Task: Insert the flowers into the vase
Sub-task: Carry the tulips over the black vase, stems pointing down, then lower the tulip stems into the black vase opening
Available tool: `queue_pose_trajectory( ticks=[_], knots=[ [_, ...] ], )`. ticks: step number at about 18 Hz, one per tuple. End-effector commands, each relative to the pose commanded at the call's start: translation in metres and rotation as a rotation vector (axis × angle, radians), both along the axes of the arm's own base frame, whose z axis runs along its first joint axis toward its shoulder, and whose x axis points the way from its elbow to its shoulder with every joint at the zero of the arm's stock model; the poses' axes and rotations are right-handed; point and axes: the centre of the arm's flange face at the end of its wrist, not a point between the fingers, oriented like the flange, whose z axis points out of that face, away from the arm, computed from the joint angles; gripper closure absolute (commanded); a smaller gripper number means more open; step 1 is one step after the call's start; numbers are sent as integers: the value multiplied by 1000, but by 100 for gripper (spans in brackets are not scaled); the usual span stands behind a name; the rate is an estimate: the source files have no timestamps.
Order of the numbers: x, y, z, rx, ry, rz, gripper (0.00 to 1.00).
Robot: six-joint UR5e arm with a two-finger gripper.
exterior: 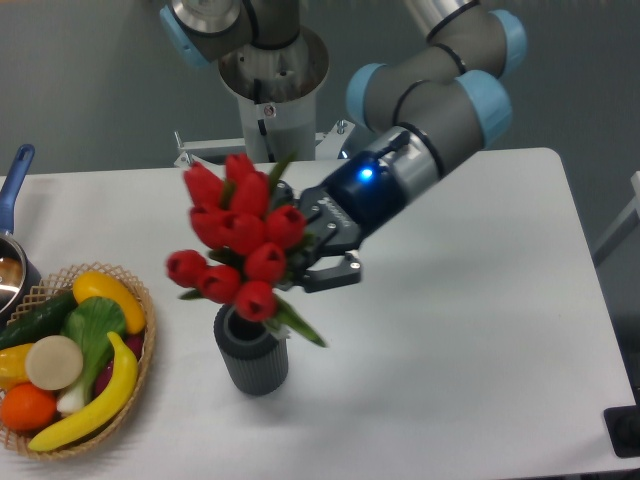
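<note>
The flowers (240, 235), a tight bunch of red tulip buds with green leaves, hang tilted in the air just above the vase (252, 358). The vase is small, dark grey and ribbed, and stands upright on the white table (450, 330). My gripper (322, 255) reaches in from the upper right and is shut on the flower stems just right of the buds. The stem ends point down by the right rim of the vase mouth, which the lowest buds partly cover. I cannot tell whether the stems are inside the mouth.
A wicker basket (135, 375) of fruit and vegetables sits at the front left, close to the vase. A pot with a blue handle (12, 190) stands at the left edge. The shiny robot pedestal (272, 95) rises at the back.
</note>
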Motion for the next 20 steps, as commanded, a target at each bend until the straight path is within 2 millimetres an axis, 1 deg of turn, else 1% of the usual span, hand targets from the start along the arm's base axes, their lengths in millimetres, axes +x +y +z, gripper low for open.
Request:
queue_pose_trajectory(
  ticks=[2,4,5,8,13,17,20],
  knots=[
    [5,-4,-11,-13,-23,1,67],
    [11,-6,-14,-17,-31,-3,67],
    [11,-7,-18,-21,-38,-2,67],
    [9,-7,-19,-22,-39,0,67],
    [6,-6,-32,-36,-62,2,67],
    [3,-6,-57,-63,-102,5,67],
    [-4,-5,-74,-78,-125,10,66]
  ],
)
